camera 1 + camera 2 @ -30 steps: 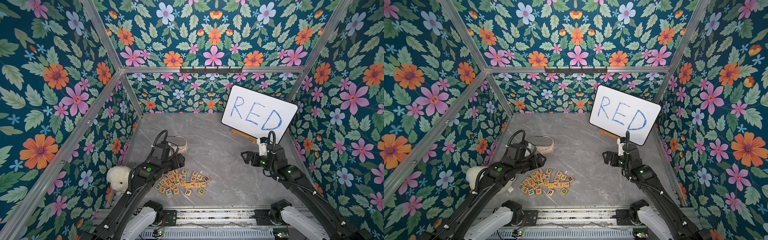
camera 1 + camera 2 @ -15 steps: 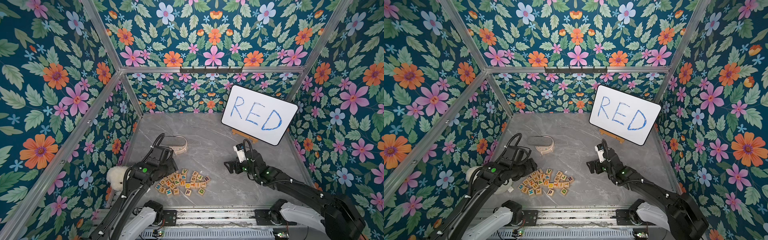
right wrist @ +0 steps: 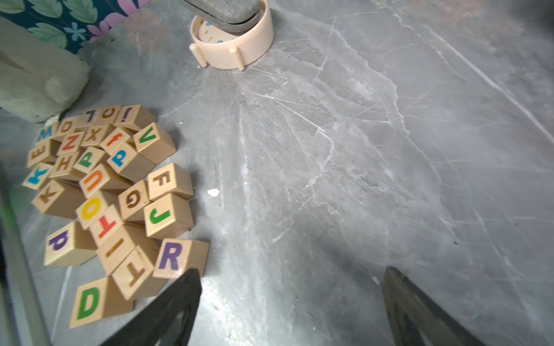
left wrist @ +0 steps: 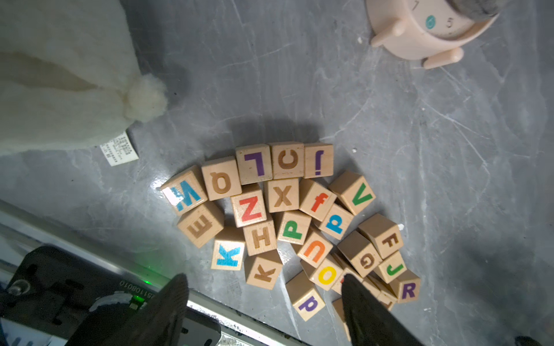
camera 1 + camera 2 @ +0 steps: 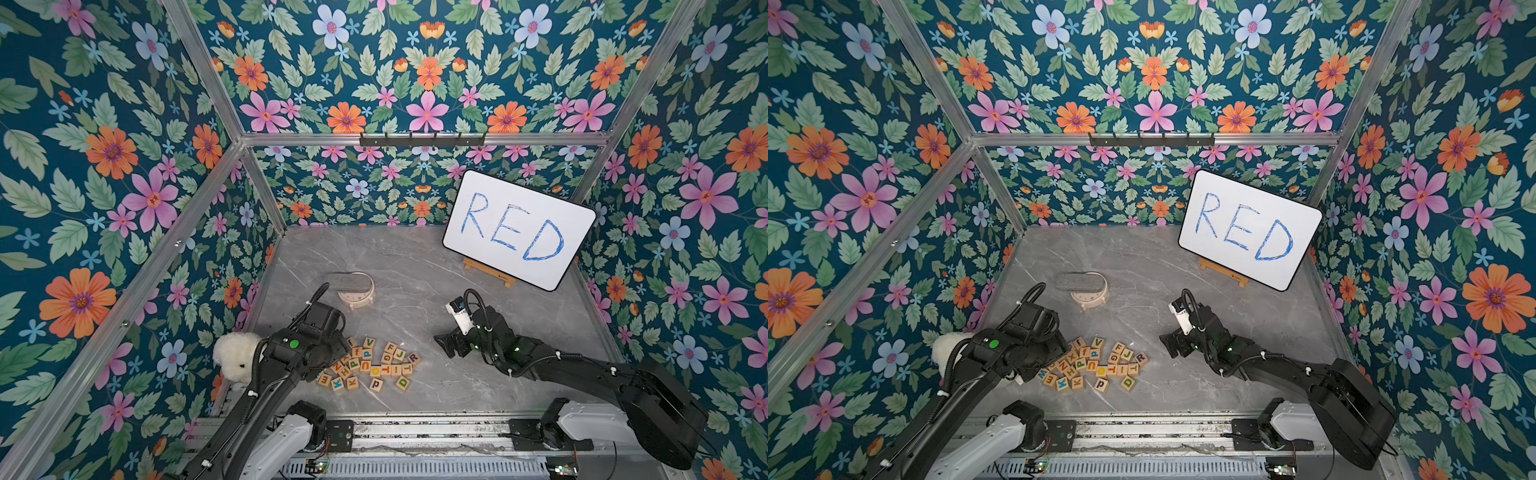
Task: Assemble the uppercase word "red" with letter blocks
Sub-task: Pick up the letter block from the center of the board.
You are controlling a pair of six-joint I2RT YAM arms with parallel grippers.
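Note:
The letter blocks (image 5: 370, 365) lie in a loose pile near the table's front, seen in both top views. On the pile's right edge sits the purple R (image 3: 171, 256) (image 5: 413, 357). The green D (image 3: 88, 302) (image 5: 1128, 382) is at the pile's front right. An orange-brown E (image 4: 200, 224) (image 5: 324, 379) lies at its front left. My right gripper (image 3: 291, 269) (image 5: 446, 345) hangs open just right of the R, with both fingers clear of that block and well above the table. Above the left part of the pile, my left gripper (image 4: 263, 278) is open and holds nothing; in the top views its fingers are hidden under the arm.
A white plush toy (image 5: 235, 359) lies left of the pile, against the left arm. A beige round timer (image 5: 355, 289) with a grey pad on it stands behind the pile. The white board (image 5: 519, 228) with blue "RED" leans on a wooden easel at the back right.
My right arm has swung left and down, from near the board to just beside the pile's right edge. The left arm has drawn back over the pile's left side.

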